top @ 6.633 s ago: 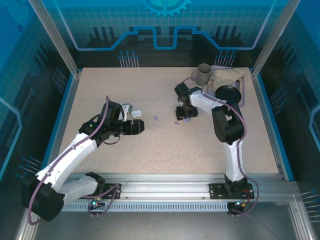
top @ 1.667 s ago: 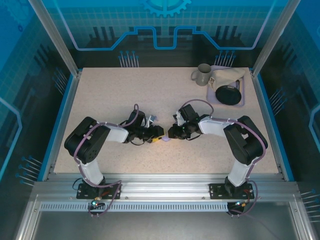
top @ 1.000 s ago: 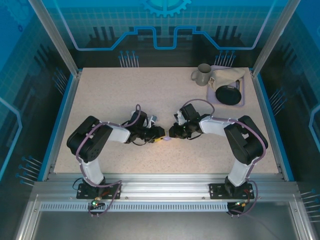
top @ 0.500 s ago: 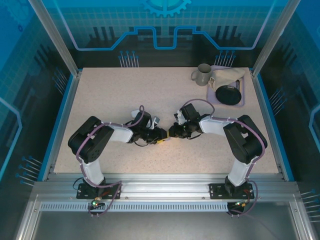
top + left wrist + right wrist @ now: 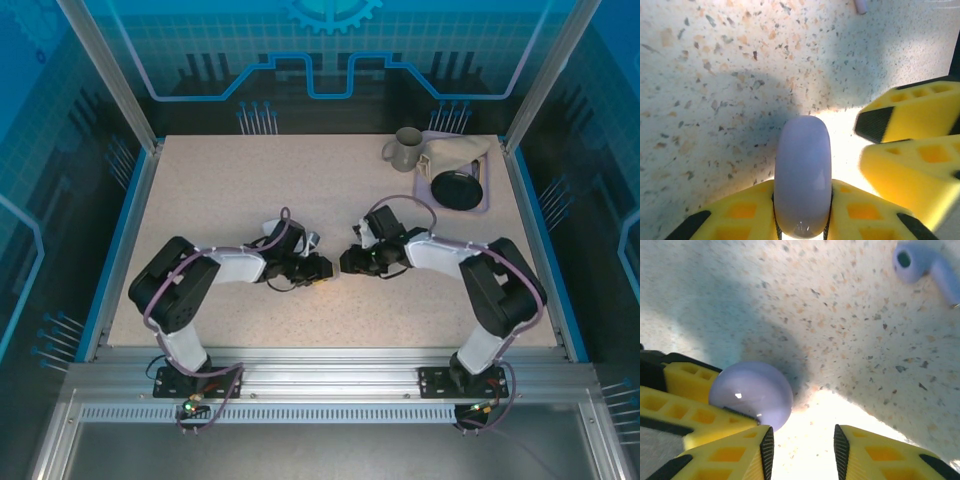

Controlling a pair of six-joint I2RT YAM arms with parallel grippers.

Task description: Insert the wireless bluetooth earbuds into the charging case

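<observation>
A round lavender charging case, closed, stands on edge on the speckled table, and my left gripper is shut on it. In the right wrist view the case sits just left of my right gripper, which is open with only bare table between its fingers. The right gripper's yellow fingers lie close beside the case. One lavender earbud lies on the table ahead of the right gripper. A tiny white piece lies farther off. From above, both grippers meet tip to tip mid-table.
At the back right, a grey mug stands beside a lavender tray holding a beige cloth and a black round dish. Blue walls edge the table on both sides.
Over the last seconds both arms came from apart to the table's middle. In the last half second the right arm's elbow swung outward and the grippers shifted slightly.
</observation>
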